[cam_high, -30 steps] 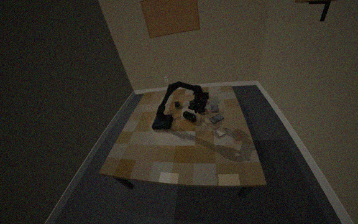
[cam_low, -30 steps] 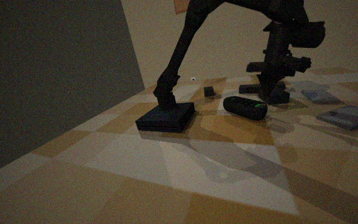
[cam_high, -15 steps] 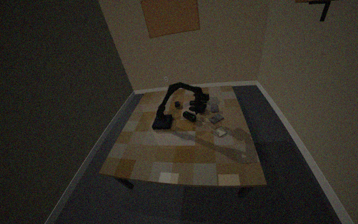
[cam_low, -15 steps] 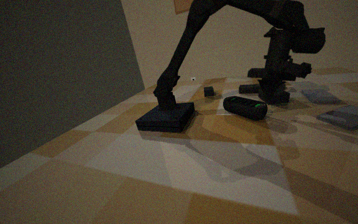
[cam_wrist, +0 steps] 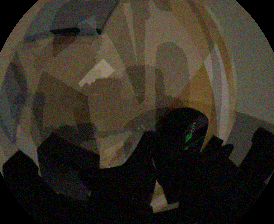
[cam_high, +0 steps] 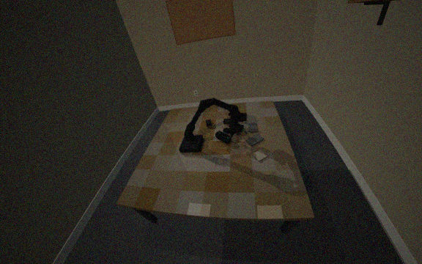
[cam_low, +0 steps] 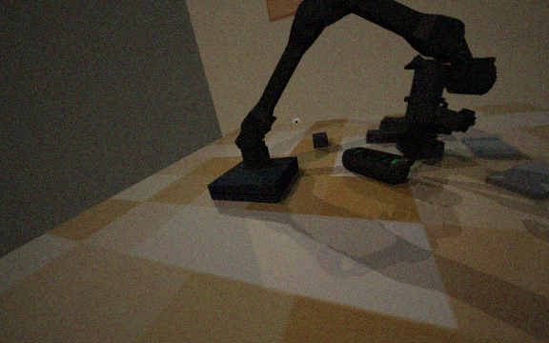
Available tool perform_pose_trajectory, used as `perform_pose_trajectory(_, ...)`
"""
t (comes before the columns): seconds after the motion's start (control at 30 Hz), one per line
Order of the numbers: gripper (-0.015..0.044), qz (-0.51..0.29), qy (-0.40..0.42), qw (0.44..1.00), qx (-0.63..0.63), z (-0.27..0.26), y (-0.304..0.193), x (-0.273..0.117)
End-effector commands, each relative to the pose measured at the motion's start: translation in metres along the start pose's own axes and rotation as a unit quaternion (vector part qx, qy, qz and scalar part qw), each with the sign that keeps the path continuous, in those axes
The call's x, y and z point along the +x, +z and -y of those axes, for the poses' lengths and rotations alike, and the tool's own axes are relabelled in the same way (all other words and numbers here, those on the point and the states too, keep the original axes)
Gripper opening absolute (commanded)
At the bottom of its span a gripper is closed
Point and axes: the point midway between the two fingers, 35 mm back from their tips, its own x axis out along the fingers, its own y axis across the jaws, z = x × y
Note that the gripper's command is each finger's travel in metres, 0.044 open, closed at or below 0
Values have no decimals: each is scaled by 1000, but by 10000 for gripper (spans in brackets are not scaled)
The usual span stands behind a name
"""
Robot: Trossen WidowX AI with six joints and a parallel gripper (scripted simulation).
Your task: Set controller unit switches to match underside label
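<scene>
Working at the controller unit [cam_high: 223,137] [cam_low: 376,165] [cam_wrist: 182,125], the dark box which lies on the bench [cam_high: 215,181] [cam_low: 198,305] under the pincer. Label out of sight beneath; individual rocker settings too dim to read.

Pincer [cam_high: 234,130] [cam_low: 414,153] [cam_wrist: 148,133] narrow, fingers together, nothing held. It points down at the unit in the exterior view; contact with the unit cannot be told.

Step in hand, by my judgement: getting at the unit, either to tip it for the label or to press a rocker. Which one, cannot say. If the label is unread, next move calls for tipping or rolling the unit with control; if known, a closed tip set squarely over one rocker end. A sideways push risks skidding it, and a broad fingertip may catch the neighbouring switch.

Around the unit: a rounded dark item with green patches, in front to the left. A small dark block [cam_high: 209,123] [cam_low: 320,140] behind to the left. Off to the right, a near grey plate [cam_high: 255,139] [cam_low: 537,178] [cam_wrist: 70,17] and a farther bluish plate [cam_high: 252,127] [cam_low: 490,147] [cam_wrist: 12,102], both apart from the unit.
</scene>
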Motion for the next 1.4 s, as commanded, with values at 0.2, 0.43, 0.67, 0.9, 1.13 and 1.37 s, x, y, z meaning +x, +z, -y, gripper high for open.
perform_pose_trajectory(0.2, 0, -8, -5, 1000, 1, -1, -3, 13)
perform_pose_trajectory(0.43, 0, -8, -5, 1000, 1, 1, -3, 14)
perform_pose_trajectory(0.67, 0, -8, -5, 1000, 1, 4, -3, 14)
perform_pose_trajectory(0.9, 0, -8, -5, 1000, 1, 7, -3, 15)
perform_pose_trajectory(1.13, 0, -8, -6, 1000, 1, 9, -3, 16)
perform_pose_trajectory(1.37, 0, -8, -6, 1000, 1, 12, -3, 17)
